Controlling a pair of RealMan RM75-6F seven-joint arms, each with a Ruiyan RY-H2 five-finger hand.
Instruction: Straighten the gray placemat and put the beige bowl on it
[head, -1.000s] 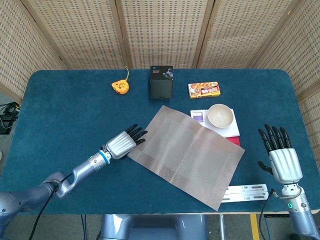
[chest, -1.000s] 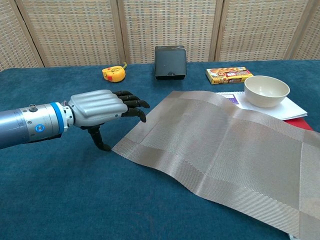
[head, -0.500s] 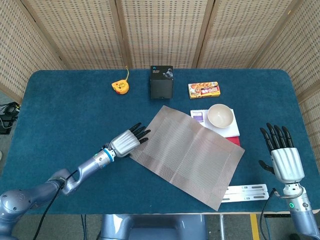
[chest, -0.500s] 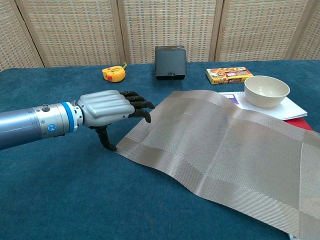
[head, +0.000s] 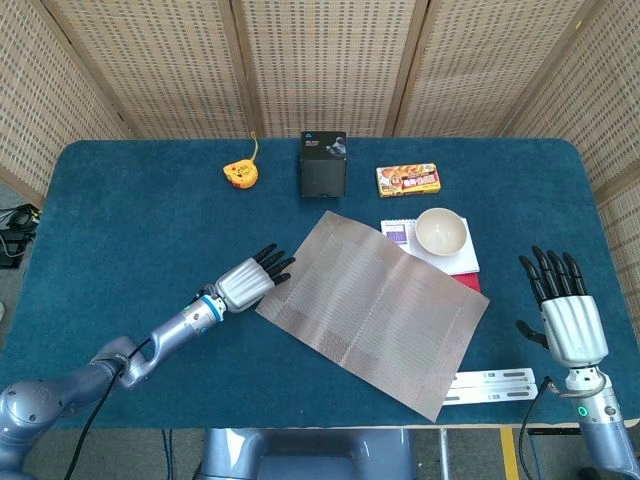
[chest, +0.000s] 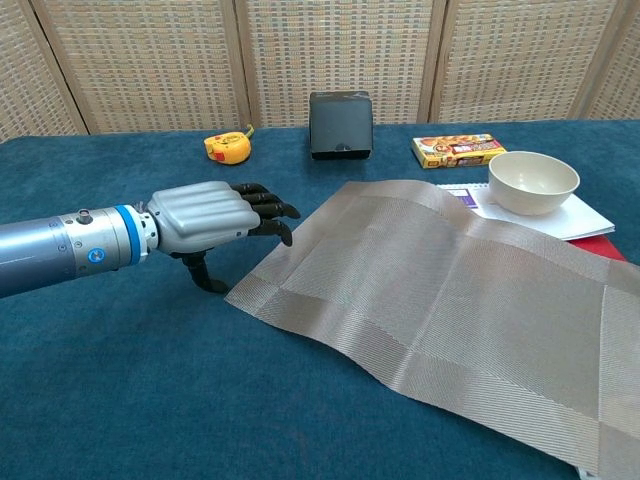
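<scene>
Left hand: left hand (head: 247, 281) (chest: 200, 216) low over the cloth, fingers loosely extended toward 2 o'clock, thumb hanging down — holding nothing. Fingertips just short of the mat's near-left corner; contact cannot be told.
Right hand: right hand (head: 568, 318) at the table's right front edge, fingers spread and pointing to 12, empty, well apart from everything.
Mat: mat (head: 372, 306) (chest: 440, 300) lies skewed, long axis running 10 to 4 in the head view; its far-right corner rides up on the notebook.
Nearer hand: the left — mat starts at its 2 o'clock, right beside the fingers.
Bowl: bowl (head: 441, 231) (chest: 533, 181) upright on a notebook (head: 451, 258), touching nothing else, just past the mat's far-right edge, at 10 from the right hand.
Edges: mat's front corner near the table's front edge, beside a metal strip (head: 491, 385).
Room: open blue cloth left and ahead of the left hand; box (head: 323, 164), snack pack (head: 408, 179) and tape measure (head: 239, 172) toward 12 — swing room looks ample.
</scene>
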